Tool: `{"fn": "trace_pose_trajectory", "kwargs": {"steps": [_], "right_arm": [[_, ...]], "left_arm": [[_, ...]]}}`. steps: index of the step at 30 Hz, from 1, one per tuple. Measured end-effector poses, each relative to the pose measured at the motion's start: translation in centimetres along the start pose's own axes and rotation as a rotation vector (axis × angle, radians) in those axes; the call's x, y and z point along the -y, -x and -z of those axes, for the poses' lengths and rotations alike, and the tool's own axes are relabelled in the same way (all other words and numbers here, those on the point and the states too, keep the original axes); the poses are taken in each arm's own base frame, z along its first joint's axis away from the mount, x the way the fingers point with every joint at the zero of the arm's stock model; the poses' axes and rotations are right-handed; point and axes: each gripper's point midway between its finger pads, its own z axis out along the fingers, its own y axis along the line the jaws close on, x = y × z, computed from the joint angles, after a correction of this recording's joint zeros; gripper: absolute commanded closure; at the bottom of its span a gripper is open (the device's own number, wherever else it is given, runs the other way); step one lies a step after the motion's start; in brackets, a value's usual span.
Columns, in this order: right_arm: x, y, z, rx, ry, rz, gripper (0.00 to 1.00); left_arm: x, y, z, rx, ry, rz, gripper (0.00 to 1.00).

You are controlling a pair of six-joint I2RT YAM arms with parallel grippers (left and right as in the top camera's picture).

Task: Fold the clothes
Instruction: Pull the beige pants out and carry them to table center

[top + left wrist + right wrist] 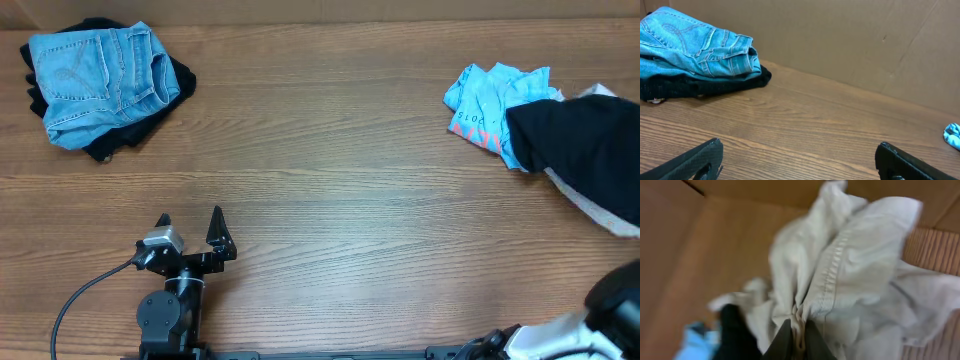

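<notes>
Wooden table (350, 150) is lying under your arms: your left gripper (190, 216) is hovering wide open, while your right gripper (798, 337) is pinching the cream trousers (855, 265).

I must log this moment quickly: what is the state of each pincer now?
Left pincer: open, holding nothing.
Right pincer: closed on the cream garment.

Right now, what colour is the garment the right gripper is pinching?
Cream-beige garment, held by the right gripper; clearest in right wrist view.
</notes>
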Motion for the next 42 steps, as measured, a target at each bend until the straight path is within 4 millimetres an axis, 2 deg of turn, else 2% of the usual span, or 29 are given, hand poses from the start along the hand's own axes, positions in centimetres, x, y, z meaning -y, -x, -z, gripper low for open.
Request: {"fn": "trace_pose_trajectory", "kwargs": {"steps": [2,5,10,13,15,17,22,23,25,28,32,34,35,38,39,41,42], "right_arm": [[-1.1,2.0,4.1,0.088,0.064,-0.036,0.96],[-2.0,4.2,8.5,0.195,0.129,-0.059,0.96],[-3.3,7.3,19.4,0.415,0.292,-0.129,0.96],[-4.6,7.4,24.3,0.464,0.428,-0.137,0.96],[-6.2,6.3,26.8,0.427,0.556,-0.140,0.96],[-7.7,5.4,28.2,0.377,0.668,-0.133,0.96],[-13.8,0.3,32.6,0.142,1.012,-0.042,0.96],[-15.3,-1.5,34.0,0.077,1.087,-0.003,0.96],[-17.1,-4.3,36.0,-0.014,1.179,0.051,0.96],[-18.8,-7.2,39.7,-0.070,1.313,0.133,0.96],[-19.9,-11.1,43.5,-0.168,1.431,0.215,0.96],[-20.6,-13.8,45.2,-0.250,1.489,0.265,0.96],[-21.1,-16.4,46.5,-0.337,1.536,0.315,0.96],[-23.0,-21.5,47.2,-0.498,1.559,0.392,0.96],[-24.4,-24.7,46.5,-0.589,1.537,0.430,0.96],[-26.0,-27.8,44.9,-0.643,1.482,0.454,0.96],[-27.1,-30.2,43.8,-0.672,1.447,0.477,0.96]], "left_arm": [[0.0,0.0,0.0,0.000,0.000,0.000,0.00],[0.0,0.0,0.0,0.000,0.000,0.000,0.00],[0.0,0.0,0.0,0.000,0.000,0.000,0.00],[0.0,0.0,0.0,0.000,0.000,0.000,0.00],[0.0,0.0,0.0,0.000,0.000,0.000,0.00],[0.0,0.0,0.0,0.000,0.000,0.000,0.00],[0.0,0.0,0.0,0.000,0.000,0.000,0.00],[0.0,0.0,0.0,0.000,0.000,0.000,0.00],[0.0,0.0,0.0,0.000,0.000,0.000,0.00],[0.0,0.0,0.0,0.000,0.000,0.000,0.00],[0.0,0.0,0.0,0.000,0.000,0.000,0.00],[0.0,0.0,0.0,0.000,0.000,0.000,0.00],[0.0,0.0,0.0,0.000,0.000,0.000,0.00],[0.0,0.0,0.0,0.000,0.000,0.000,0.00],[0.0,0.0,0.0,0.000,0.000,0.000,0.00],[0.0,0.0,0.0,0.000,0.000,0.000,0.00],[0.0,0.0,0.0,0.000,0.000,0.000,0.00]]}}
